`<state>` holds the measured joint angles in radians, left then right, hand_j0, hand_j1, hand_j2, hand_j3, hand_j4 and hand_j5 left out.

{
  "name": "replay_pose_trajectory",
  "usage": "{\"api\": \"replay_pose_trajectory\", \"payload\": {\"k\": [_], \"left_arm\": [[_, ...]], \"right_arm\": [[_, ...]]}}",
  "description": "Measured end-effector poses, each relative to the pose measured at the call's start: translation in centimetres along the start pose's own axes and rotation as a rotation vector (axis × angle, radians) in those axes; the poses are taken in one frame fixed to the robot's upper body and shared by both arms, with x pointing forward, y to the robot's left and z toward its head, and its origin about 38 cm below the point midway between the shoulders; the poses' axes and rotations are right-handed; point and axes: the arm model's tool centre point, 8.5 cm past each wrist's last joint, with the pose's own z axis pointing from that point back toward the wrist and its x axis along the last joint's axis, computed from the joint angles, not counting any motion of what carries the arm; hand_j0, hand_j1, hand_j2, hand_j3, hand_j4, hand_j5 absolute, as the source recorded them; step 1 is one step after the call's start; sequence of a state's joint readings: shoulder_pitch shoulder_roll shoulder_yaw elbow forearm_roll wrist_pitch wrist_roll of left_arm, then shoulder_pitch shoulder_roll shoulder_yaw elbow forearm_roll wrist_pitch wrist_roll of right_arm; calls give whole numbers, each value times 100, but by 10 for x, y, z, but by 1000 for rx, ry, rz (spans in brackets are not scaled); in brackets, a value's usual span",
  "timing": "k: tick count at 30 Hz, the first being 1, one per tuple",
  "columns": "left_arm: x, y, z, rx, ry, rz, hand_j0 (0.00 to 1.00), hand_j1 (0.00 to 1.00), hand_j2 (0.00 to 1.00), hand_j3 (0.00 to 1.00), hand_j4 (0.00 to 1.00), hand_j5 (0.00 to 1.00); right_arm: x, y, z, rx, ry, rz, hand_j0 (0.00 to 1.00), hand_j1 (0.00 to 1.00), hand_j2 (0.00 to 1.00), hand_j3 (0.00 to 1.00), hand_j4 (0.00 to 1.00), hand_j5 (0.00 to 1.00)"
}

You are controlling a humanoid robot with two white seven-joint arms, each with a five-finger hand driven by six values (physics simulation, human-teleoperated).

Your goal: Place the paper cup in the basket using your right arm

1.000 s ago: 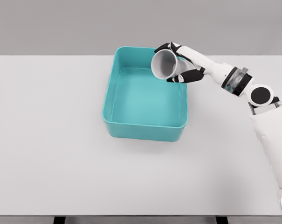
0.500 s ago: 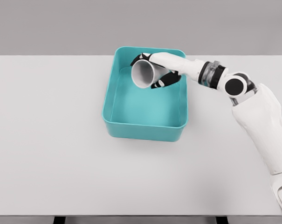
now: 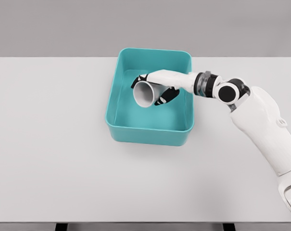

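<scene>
Nearest the camera, the white tabletop [image 3: 63, 163] stretches bare across the lower part of the head view, with its front edge at the bottom of the frame. Coming in from the lower right, the right arm [image 3: 260, 127] rises as a broad white segment, bends at a black-and-white joint, and reaches leftward over the right rim of the basket.

Next in depth sits the teal basket [image 3: 147, 135], a rectangular tub with rounded corners, resting flat on the tabletop a little right of centre. Its near wall faces the camera and its floor shows pale teal inside.

Above that floor, the right hand [image 3: 157, 86] holds the paper cup [image 3: 146, 93]. Black-tipped fingers [image 3: 165, 97] are curled around the cup's side, one group showing below it and another at its upper left edge, so the hand is closed on the cup. It lies tilted on its side, with the open mouth turned toward the camera and slightly left, showing a grey interior. Cup and hand are inside the basket's outline, over its left-centre part; whether the cup touches the floor cannot be told.

Farthest back, the tabletop's rear edge meets a plain grey wall [image 3: 49, 29].
</scene>
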<state>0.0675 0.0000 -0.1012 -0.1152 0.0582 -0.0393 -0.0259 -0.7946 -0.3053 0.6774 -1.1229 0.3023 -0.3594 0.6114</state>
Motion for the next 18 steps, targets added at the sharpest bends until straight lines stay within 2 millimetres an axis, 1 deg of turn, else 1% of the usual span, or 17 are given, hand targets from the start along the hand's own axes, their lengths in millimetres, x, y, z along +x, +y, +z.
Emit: {"api": "replay_pose_trajectory", "payload": {"k": [11, 12, 14, 15, 17, 18], "left_arm": [[0, 0, 0, 0, 0, 0, 100, 100, 100, 100, 100, 100], [0, 0, 0, 0, 0, 0, 100, 100, 100, 100, 100, 100], [0, 0, 0, 0, 0, 0, 100, 100, 100, 100, 100, 100], [0, 0, 0, 0, 0, 0, 100, 100, 100, 100, 100, 100], [0, 0, 0, 0, 0, 0, 100, 100, 100, 100, 100, 100], [0, 0, 0, 0, 0, 0, 100, 100, 100, 100, 100, 100]], "right_arm": [[1, -1, -1, 2, 14, -1, 91, 91, 91, 91, 91, 91], [2, -3, -1, 0, 14, 2, 92, 92, 92, 92, 92, 92], [6, -9, 1, -12, 6, 16, 98, 98, 98, 98, 98, 98], [10, -12, 2, -20, -3, 22, 98, 98, 98, 98, 98, 98], [15, -18, 10, -52, -18, 29, 98, 98, 98, 98, 98, 98], [18, -27, 17, -82, -31, 32, 98, 98, 98, 98, 98, 98]]}}
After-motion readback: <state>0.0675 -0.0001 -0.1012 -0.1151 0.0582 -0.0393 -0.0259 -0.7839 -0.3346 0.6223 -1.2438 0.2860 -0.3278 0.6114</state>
